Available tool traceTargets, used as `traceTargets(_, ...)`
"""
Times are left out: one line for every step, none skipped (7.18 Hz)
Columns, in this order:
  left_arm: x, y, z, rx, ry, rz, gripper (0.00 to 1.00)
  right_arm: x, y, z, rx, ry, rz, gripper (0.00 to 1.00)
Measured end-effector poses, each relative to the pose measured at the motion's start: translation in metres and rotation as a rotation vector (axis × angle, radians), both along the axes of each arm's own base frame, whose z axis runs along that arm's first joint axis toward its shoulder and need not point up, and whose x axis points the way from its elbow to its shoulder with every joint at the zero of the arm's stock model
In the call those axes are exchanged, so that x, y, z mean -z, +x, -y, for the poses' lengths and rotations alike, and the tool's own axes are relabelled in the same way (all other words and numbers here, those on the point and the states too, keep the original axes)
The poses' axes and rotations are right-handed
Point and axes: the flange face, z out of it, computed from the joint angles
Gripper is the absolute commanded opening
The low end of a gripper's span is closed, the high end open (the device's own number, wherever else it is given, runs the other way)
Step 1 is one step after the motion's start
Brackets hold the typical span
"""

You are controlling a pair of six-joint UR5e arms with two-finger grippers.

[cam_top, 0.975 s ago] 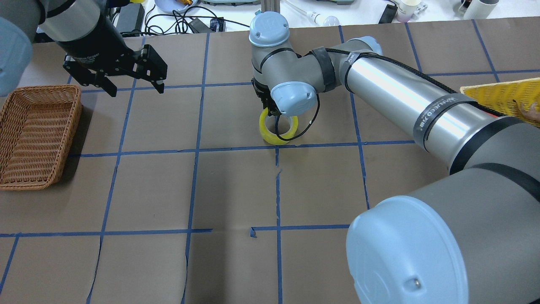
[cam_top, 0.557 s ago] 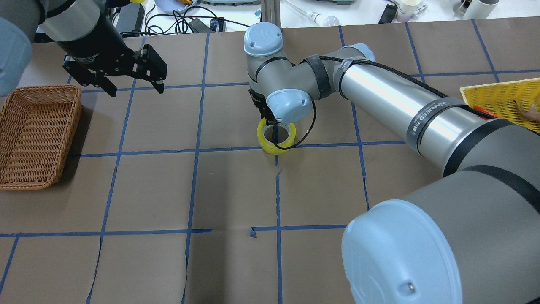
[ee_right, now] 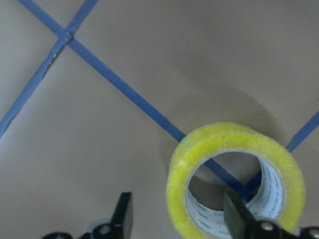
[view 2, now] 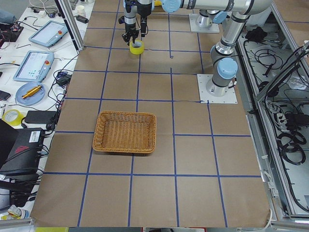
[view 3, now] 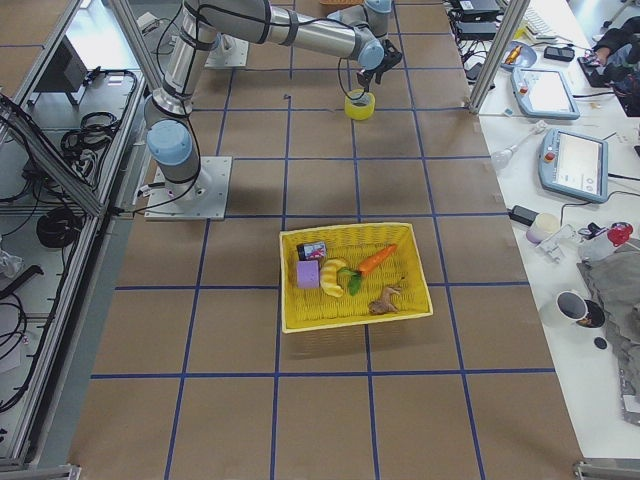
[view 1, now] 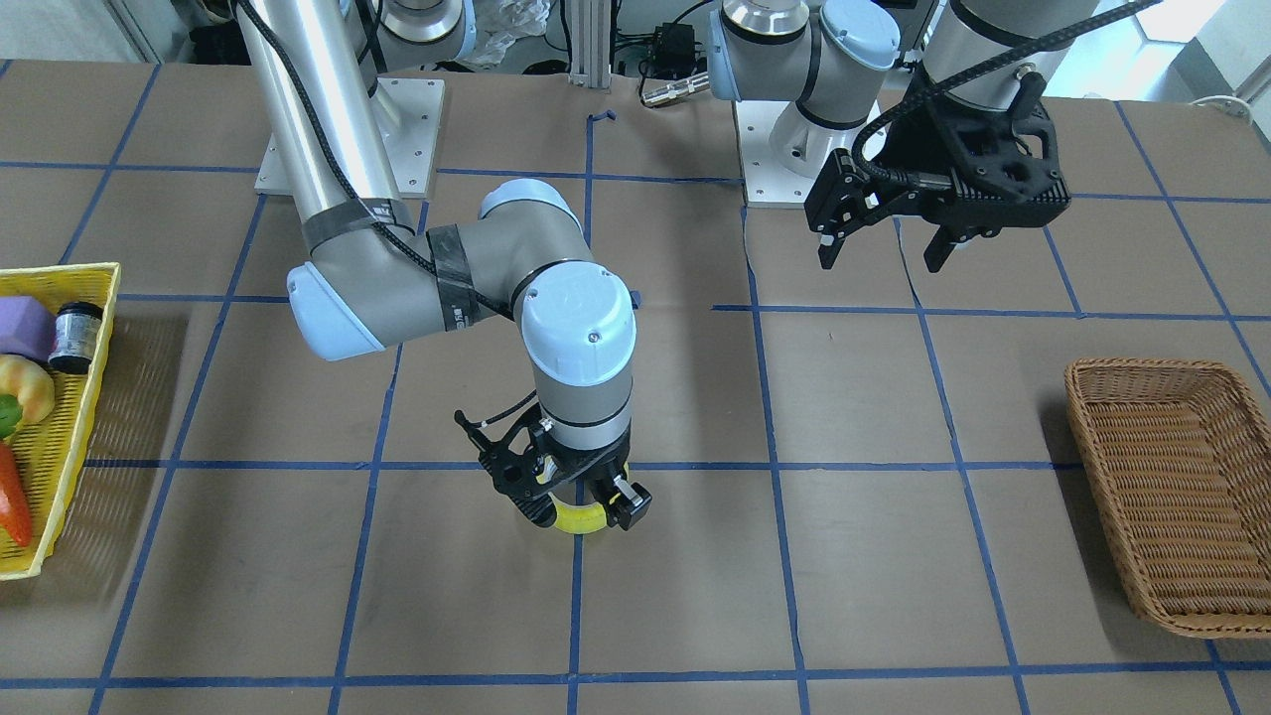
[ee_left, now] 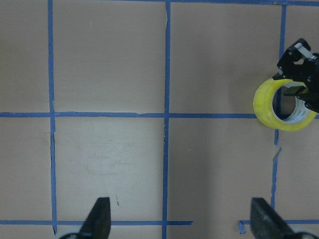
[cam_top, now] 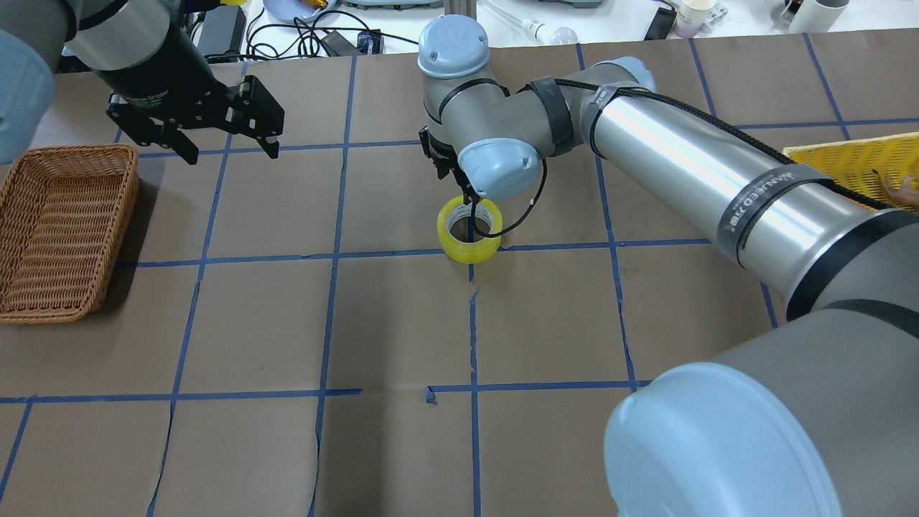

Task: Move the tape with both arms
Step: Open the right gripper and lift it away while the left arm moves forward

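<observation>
The yellow tape roll [cam_top: 470, 231] lies flat on the brown table, on a crossing of blue lines; it also shows in the front view [view 1: 581, 519] and the left wrist view [ee_left: 284, 107]. My right gripper [ee_right: 178, 196] is open just above it. One finger stands over the roll's hole and the other outside its wall [ee_right: 189, 164]. In the front view the right gripper [view 1: 576, 501] straddles the roll. My left gripper [cam_top: 231, 152] hangs open and empty above the table, far left of the tape, and shows in the front view [view 1: 881, 261].
A brown wicker basket [cam_top: 64, 230] sits at the table's left edge, below my left gripper. A yellow basket [view 1: 60, 437] with toy food sits on the robot's right side. Cables and devices [cam_top: 316, 36] lie beyond the table's far edge.
The tape has gone from tilted under the right gripper to flat on the table, slightly further left. The right wrist has risen a little. The left arm has not moved.
</observation>
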Motion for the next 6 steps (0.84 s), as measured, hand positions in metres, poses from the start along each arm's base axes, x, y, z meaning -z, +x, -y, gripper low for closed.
traceTargets(0.0,0.0,0.0,0.0,-0.001,0.0,1.0,-0.028,-0.029,0.007,-0.074,-0.022,-0.01,1.0)
traceTargets(0.0,0.0,0.0,0.0,0.0,0.0,1.0,-0.06,-0.076,0.015,-0.162,-0.029,-0.029,1.0)
traceTargets(0.001,0.0,-0.001,-0.001,0.003,0.0,1.0,-0.094,-0.136,0.017,-0.258,-0.006,-0.053,1.0)
traceTargets(0.003,0.0,-0.001,-0.001,0.007,0.0,1.0,-0.126,-0.187,0.007,-0.342,0.029,-0.067,1.0)
traceTargets(0.007,-0.001,-0.002,-0.004,0.013,0.0,1.0,-0.156,-0.22,-0.01,-0.411,0.058,-0.082,1.0)
traceTargets(0.012,-0.001,-0.002,-0.018,0.02,-0.002,1.0,-0.176,-0.235,-0.027,-0.452,0.094,-0.117,1.0)
